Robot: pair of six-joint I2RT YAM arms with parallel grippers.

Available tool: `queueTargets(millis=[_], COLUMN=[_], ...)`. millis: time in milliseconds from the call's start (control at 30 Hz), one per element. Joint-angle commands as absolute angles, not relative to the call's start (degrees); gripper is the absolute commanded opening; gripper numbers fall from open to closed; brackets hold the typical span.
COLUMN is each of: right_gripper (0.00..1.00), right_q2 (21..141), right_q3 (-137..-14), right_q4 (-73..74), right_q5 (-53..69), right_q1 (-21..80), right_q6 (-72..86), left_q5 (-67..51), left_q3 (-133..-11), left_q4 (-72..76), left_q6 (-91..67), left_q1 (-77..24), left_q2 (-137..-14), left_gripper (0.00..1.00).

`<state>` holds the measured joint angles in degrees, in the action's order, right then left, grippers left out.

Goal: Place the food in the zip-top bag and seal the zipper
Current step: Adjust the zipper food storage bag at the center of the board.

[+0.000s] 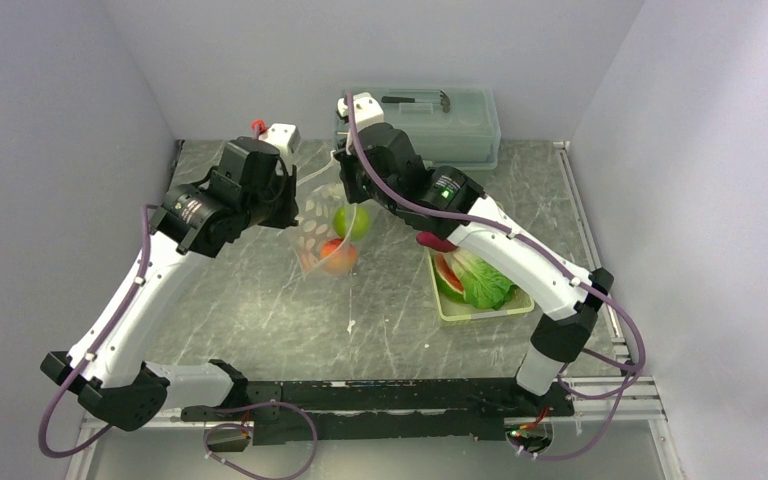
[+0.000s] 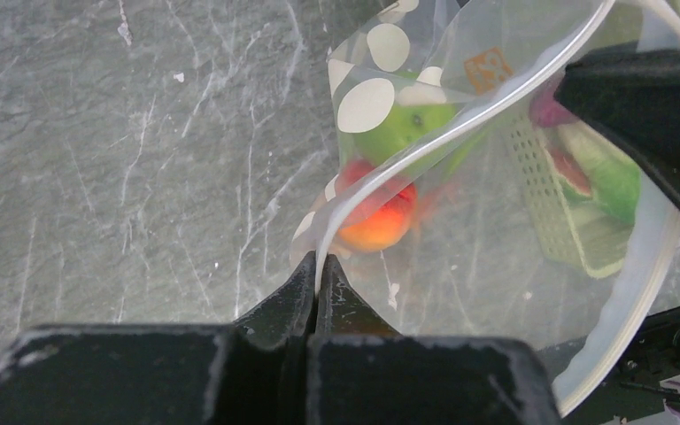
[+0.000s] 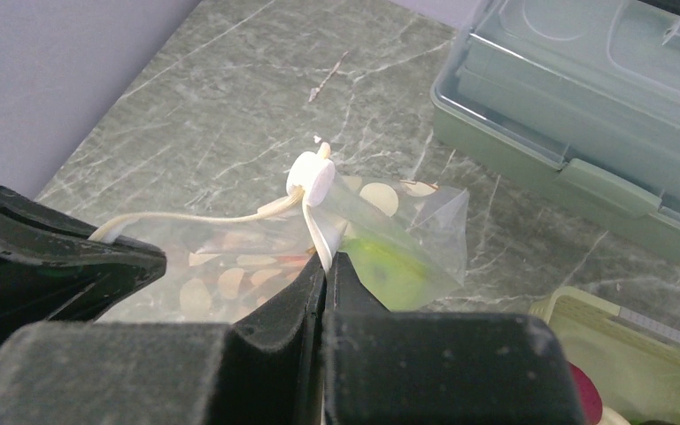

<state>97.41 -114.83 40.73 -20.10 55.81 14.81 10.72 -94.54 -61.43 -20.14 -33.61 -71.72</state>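
The clear polka-dot zip-top bag (image 1: 325, 232) hangs above the table between both arms. Inside it sit a green fruit (image 1: 351, 221) and an orange-red fruit (image 1: 338, 256). My left gripper (image 2: 320, 261) is shut on the bag's mouth edge, pinching the zipper (image 2: 425, 150) strip. My right gripper (image 3: 326, 258) is shut on the other end of the strip, just below the white slider (image 3: 310, 178). The mouth gapes between the two grips. Lettuce (image 1: 485, 280), a watermelon slice (image 1: 448, 277) and a magenta root (image 1: 436, 241) lie in the pale tray (image 1: 480, 313).
A lidded grey-green box (image 1: 430, 125) stands at the back of the table, close behind the right wrist. The tray lies to the right under the right forearm. Walls close in on the left, back and right.
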Motion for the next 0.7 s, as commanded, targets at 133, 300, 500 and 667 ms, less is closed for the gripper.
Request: queueTargets(millis=[133,300,500,667], right_gripper=[0.0,0.0,0.0,0.0], right_q2=[96.2,98.9,100.9,102.3], right_q3=[-119.8,-120.9,-119.1,-120.6], right_q4=[40.3,40.7,39.3,40.8], right_q5=[-23.9,-14.3,-16.6,-14.0], right_q1=[55.6,55.2,47.0,58.0], right_q6=[12.5,12.6,16.7,10.1], left_q5=[16.4,16.3,13.3,16.2], left_q3=[-97.2,-102.9,-101.9,-99.4], left_q4=[-57.8,-59.3,-59.0,-59.4], left_q6=[-16.6,-15.5,-16.4,-16.0], left_q1=[-33.4,-33.4,-33.4,-33.3], left_q2=[-69.0,-67.4,-66.9,-66.0], left_gripper=[0.0,0.0,0.0,0.0])
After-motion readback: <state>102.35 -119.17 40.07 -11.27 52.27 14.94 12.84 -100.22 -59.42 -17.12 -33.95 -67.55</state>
